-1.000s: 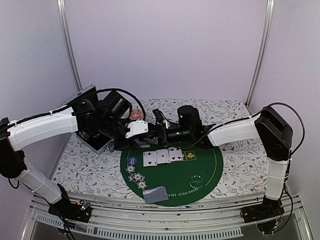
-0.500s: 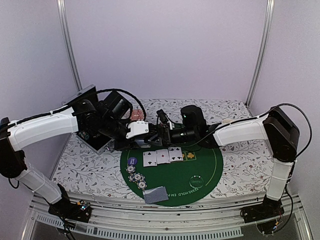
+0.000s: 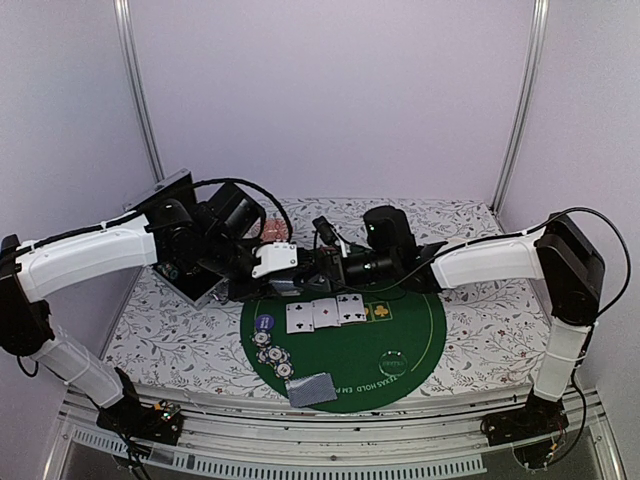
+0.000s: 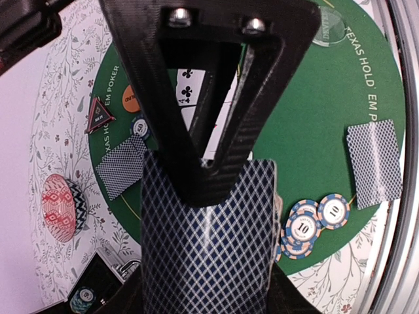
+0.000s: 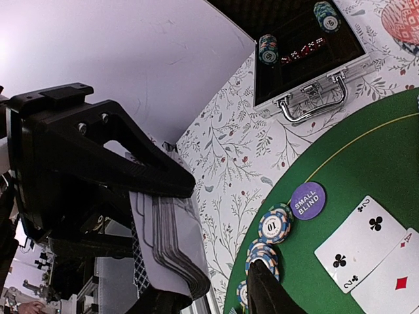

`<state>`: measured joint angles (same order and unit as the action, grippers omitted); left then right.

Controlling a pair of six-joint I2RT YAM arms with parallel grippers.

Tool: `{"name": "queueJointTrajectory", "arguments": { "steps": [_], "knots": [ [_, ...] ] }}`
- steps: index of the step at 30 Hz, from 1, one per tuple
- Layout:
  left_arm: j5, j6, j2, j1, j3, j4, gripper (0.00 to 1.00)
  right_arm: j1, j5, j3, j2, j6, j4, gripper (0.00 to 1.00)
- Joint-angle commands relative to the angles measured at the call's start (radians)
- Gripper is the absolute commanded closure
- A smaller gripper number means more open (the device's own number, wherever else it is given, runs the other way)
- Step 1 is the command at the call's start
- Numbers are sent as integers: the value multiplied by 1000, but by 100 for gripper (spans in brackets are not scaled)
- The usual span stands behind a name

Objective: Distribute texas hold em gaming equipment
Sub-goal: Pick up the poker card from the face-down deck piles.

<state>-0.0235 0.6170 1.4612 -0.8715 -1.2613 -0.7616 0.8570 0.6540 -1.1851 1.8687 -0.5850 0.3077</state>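
Deck of cards (image 4: 206, 255), blue lattice backs: you have it pinched in your left gripper (image 4: 219, 171). One black finger lies across the top card, and most of the pack reaches beyond the fingertip. The right wrist view shows the same deck edge-on, its layers slightly fanned under that finger. It is held in the air over the far edge of the green mat (image 3: 420, 330).

Right gripper (image 3: 322, 270): it sits nose to nose with the left one, right at the deck. Both of its fingers (image 5: 265, 291) show, low in its own camera, near the pack's lower corner. These jaws are partly open and closing, but you cannot tell whether they touch the cards.

Face-up cards (image 3: 325, 313): three in a row on the mat, just below both grippers.

Face-down cards (image 4: 374, 163): these lie at the mat's near edge, well apart from the jaws. A further face-down card (image 4: 121, 171) lies beside the deck's far side.

Poker chips (image 4: 304, 226): a blue-and-white striped cluster on the mat, left of the row.

Small blind button (image 5: 306, 200): purple, just beside the chips.

Orange button (image 4: 131, 101): near the mat's far rim.

Metal case (image 5: 308, 59): open on the cloth, with chips inside.

Pink patterned dish (image 4: 62, 208): off the mat, at the far side.
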Motion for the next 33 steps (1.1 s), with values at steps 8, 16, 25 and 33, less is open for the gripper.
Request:
{"name": "queueJointTrajectory", "arguments": {
  "steps": [8, 16, 25, 33],
  "knots": [
    [8, 8, 11, -21, 4, 7, 54, -8, 9, -10, -65, 20, -41, 88],
    [10, 10, 12, -20, 12, 7, 54, -13, -14, 10, -109, 44, -85, 92],
    [6, 7, 25, -22, -6, 0, 55, -15, 0, -1, -95, 47, -91, 87],
    [10, 10, 21, -21, 9, -1, 54, -23, -7, 22, -129, 48, -94, 98]
  ]
}}
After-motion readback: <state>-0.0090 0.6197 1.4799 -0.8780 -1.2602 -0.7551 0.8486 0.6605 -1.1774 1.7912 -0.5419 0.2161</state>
